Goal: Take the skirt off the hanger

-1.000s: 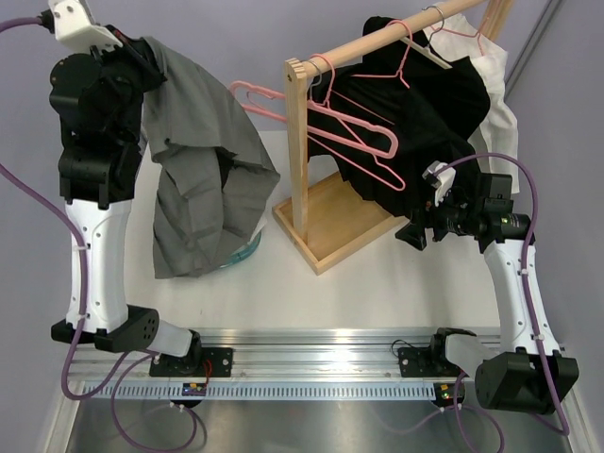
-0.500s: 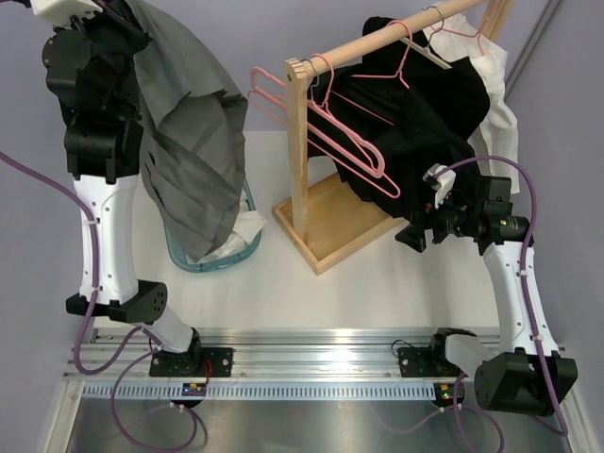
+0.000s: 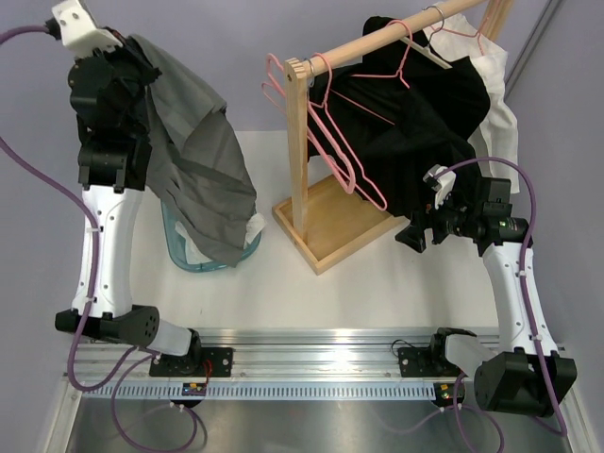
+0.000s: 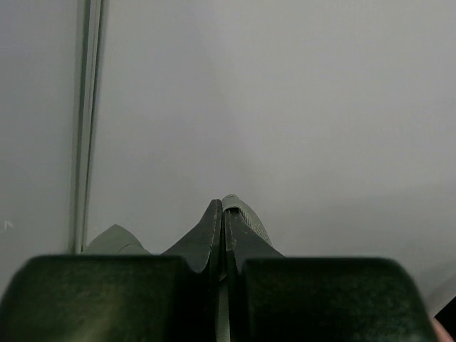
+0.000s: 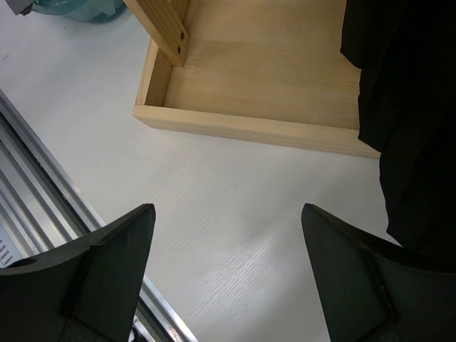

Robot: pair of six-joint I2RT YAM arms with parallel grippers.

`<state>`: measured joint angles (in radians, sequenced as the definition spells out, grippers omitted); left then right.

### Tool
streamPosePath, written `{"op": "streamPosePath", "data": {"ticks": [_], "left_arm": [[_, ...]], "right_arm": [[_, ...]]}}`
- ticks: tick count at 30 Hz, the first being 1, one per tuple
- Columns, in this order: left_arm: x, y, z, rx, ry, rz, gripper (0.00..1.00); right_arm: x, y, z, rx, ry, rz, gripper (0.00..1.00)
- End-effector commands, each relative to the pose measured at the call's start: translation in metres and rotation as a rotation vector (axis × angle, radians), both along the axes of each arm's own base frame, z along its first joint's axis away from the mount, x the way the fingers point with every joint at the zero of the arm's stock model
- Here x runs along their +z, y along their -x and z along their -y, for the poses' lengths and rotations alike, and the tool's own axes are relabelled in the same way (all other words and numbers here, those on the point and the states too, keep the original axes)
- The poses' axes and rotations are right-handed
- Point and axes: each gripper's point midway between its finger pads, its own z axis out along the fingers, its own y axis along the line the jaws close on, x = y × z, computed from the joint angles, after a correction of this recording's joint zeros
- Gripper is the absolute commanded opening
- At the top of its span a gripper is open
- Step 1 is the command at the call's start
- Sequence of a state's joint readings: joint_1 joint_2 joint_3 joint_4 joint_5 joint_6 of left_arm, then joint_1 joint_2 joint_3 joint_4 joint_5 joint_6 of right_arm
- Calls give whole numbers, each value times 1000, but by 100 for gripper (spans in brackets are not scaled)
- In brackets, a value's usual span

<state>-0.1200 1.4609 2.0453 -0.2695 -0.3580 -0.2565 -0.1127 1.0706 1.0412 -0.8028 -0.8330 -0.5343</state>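
Observation:
The grey skirt hangs free from my left gripper, held high at the far left, and its hem drapes down over a clear teal bin. In the left wrist view the jaws are pressed shut on a thin fold of the grey fabric. An empty pink hanger dangles from the left end of the wooden rack. My right gripper is open and empty, low over the table beside the rack's base tray.
A black garment on a pink hanger and a white garment hang on the rack's rail. The black cloth hangs close to my right gripper. White fabric lies in the bin.
My left arm has moved only a little, still holding the skirt high over the bin. The empty pink hanger has swung back toward the rack post. The right arm has not moved.

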Motion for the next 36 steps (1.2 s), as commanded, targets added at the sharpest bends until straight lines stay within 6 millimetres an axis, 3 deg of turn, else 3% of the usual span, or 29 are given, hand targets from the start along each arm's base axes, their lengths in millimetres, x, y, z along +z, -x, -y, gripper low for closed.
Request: {"op": "streamPosePath", "data": {"ticks": [1, 3, 4, 6, 7, 9, 10, 12, 13, 15, 17, 18, 20, 21, 24, 26, 36], "left_arm": [[2, 23, -12, 44, -21, 50, 0], [-9, 33, -13, 40, -19, 36, 0], [-31, 26, -11, 32, -23, -12, 0], [-42, 35, -7, 1, -9, -26, 0], [-59, 33, -4, -14, -6, -64, 0], [-74, 36, 4, -65, 13, -97, 0], [-81, 46, 6, -82, 20, -117, 0], [-115, 51, 13, -120, 50, -208, 0], [-118, 65, 13, -128, 66, -213, 0], [-156, 76, 15, -140, 99, -329, 0], [-173, 93, 15, -140, 112, -373, 0], [-203, 98, 11, -118, 116, -463, 0], [-227, 107, 7, -91, 118, -530, 0], [-255, 110, 3, -62, 118, -609, 0], [-302, 103, 6, -55, 141, -739, 0], [-346, 93, 15, -74, 172, -848, 0], [-447, 46, 21, -57, 150, -1080, 0]], "right_arm": [[7, 1, -2, 18, -14, 40, 91], [7, 1, -3, 20, -17, 38, 91], [8, 1, -3, 21, -18, 36, 91], [8, 1, -3, 22, -19, 36, 91], [9, 1, -3, 22, -17, 38, 91], [9, 1, -3, 24, -15, 39, 91], [9, 1, -2, 23, -14, 37, 91], [8, 1, -2, 23, -15, 36, 91], [7, 2, -3, 23, -14, 34, 91], [5, 3, -2, 21, -15, 27, 91], [4, 3, -2, 23, -17, 23, 91], [4, 2, -3, 24, -18, 19, 91], [3, 1, -4, 30, -26, 15, 91], [4, 1, -4, 32, -30, 15, 91], [8, -3, -5, 37, -40, 20, 92], [10, -4, -6, 40, -45, 24, 92], [9, 9, -9, 39, -59, 14, 91]]}}
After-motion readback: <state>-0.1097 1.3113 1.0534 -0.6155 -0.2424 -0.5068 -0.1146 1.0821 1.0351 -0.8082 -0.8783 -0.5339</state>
